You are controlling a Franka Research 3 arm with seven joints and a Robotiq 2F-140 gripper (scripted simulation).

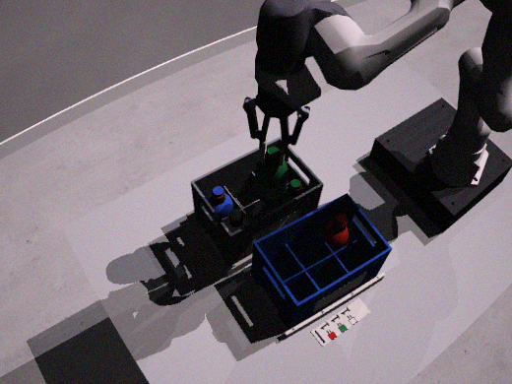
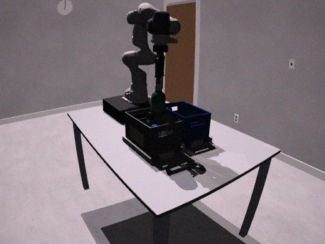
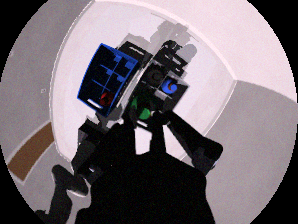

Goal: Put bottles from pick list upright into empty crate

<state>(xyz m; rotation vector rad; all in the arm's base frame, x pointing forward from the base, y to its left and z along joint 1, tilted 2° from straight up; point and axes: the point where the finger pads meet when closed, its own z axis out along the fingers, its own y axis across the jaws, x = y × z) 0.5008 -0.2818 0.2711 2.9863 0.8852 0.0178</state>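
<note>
My gripper (image 1: 274, 143) is shut on the neck of a green-label bottle (image 1: 274, 167) and holds it upright, partly raised out of the black crate (image 1: 256, 197); it also shows in the exterior view (image 2: 157, 101). The black crate holds a blue-label bottle (image 1: 220, 201), another green-label bottle (image 1: 294, 187) and a dark bottle (image 1: 236, 217). The blue crate (image 1: 320, 256) beside it holds one red-label bottle (image 1: 338, 230) in a far cell. The pick list (image 1: 341, 322) lies in front of the blue crate and shows a red and a green mark. The wrist view is partly blocked by the gripper.
The robot base (image 1: 443, 162) stands on a black block at the right. The table's edges (image 2: 187, 203) lie well away from the crates. Both crates sit level on the table, side by side.
</note>
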